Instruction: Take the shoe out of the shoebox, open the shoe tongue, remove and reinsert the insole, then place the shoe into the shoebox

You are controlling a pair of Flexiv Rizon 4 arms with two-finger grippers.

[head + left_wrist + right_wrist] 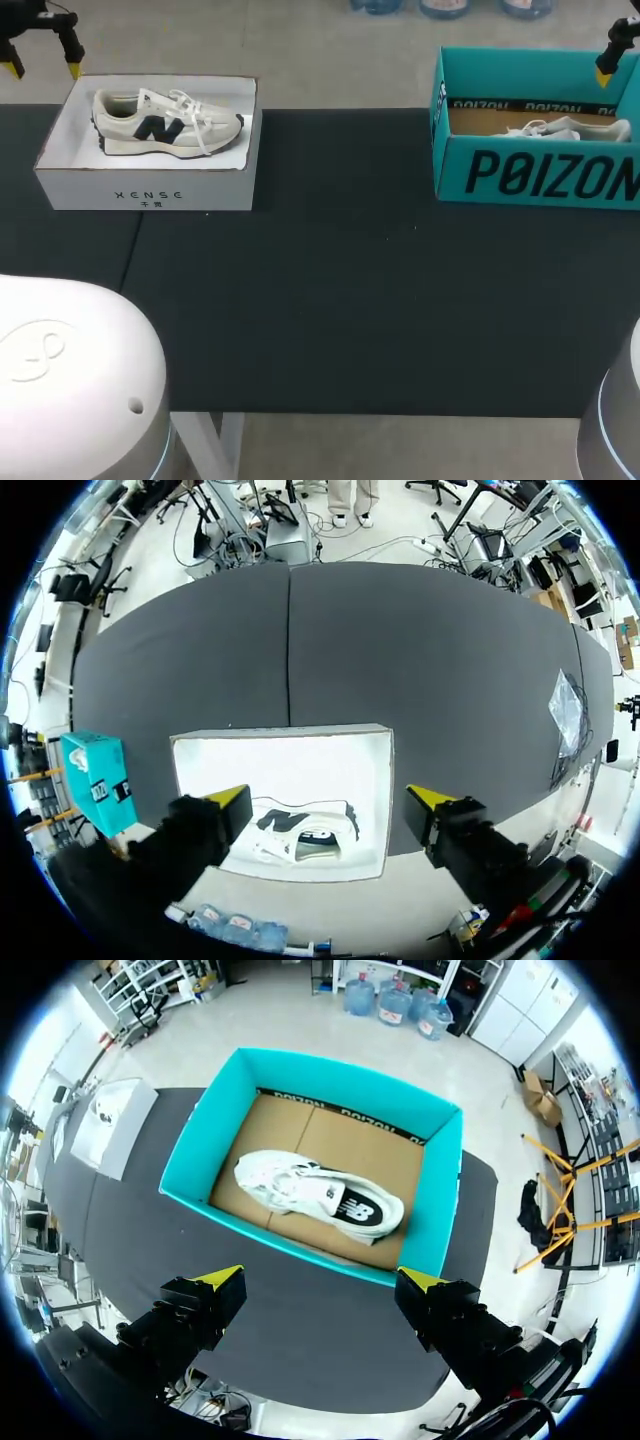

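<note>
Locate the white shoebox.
Head view: the white shoebox sits at the table's far left, a cream shoe inside, the left end effector hovering by its back corner.

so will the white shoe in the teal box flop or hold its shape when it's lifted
The white shoe probably holds its shape: its thick sole looks firm. The soft upper may give under a pinch. Its loose laces could dangle or snag.

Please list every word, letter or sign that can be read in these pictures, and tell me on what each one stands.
"POIZON": front wall of the teal shoebox, in large black letters.
"XENSE": front wall of the white shoebox; the tiny signs beneath it are too small to read.
"N": side of the shoe in the white shoebox.
</note>
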